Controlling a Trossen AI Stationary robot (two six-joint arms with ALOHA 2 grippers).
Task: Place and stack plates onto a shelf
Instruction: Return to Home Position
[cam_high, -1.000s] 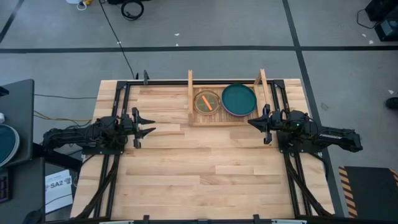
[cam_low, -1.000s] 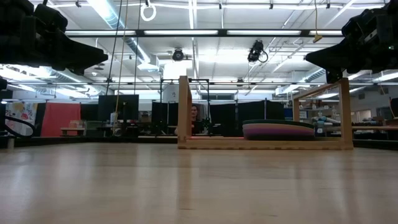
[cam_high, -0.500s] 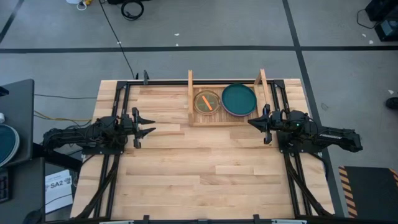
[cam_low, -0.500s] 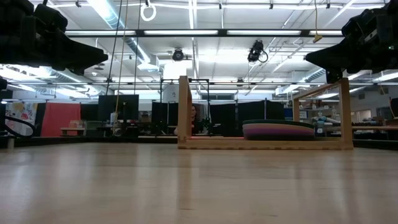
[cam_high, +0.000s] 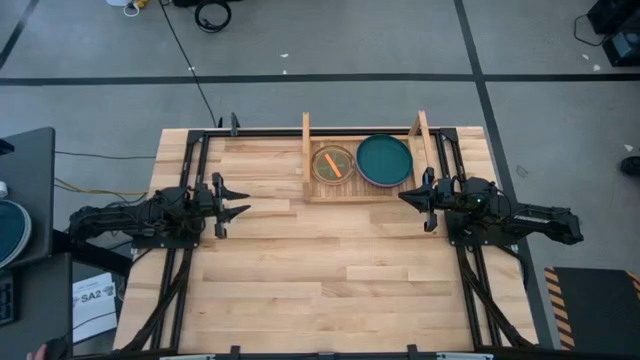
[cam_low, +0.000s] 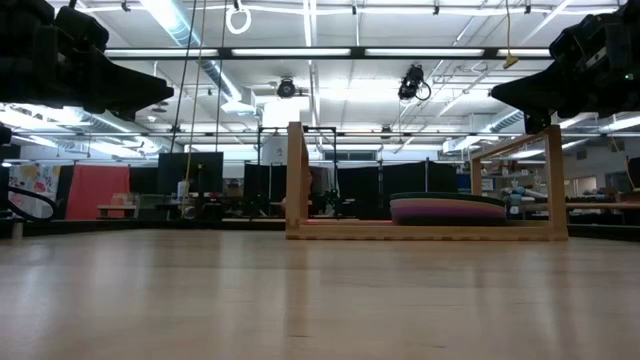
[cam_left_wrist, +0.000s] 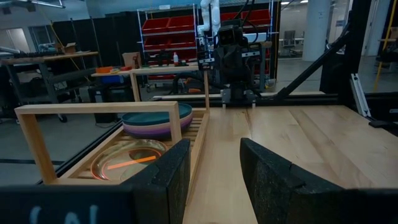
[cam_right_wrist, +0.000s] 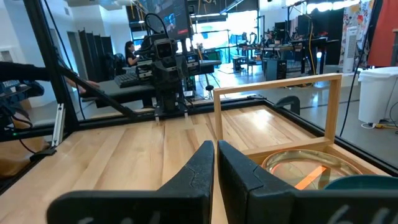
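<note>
Left gripper (cam_high: 240, 200) spread, empty, held level near the table's (cam_high: 300, 290) left edge; right gripper (cam_high: 404, 196) pressed together, level, just beside the shelf (cam_high: 424, 135).

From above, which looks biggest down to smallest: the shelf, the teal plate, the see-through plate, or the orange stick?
1. shelf
2. teal plate
3. see-through plate
4. orange stick, lying inside that plate

shelf (cam_high: 307, 150) far edge; teal plate (cam_high: 385, 159) atop purple plate (cam_low: 447, 212), right; small translucent plates (cam_high: 333, 165) left
</note>
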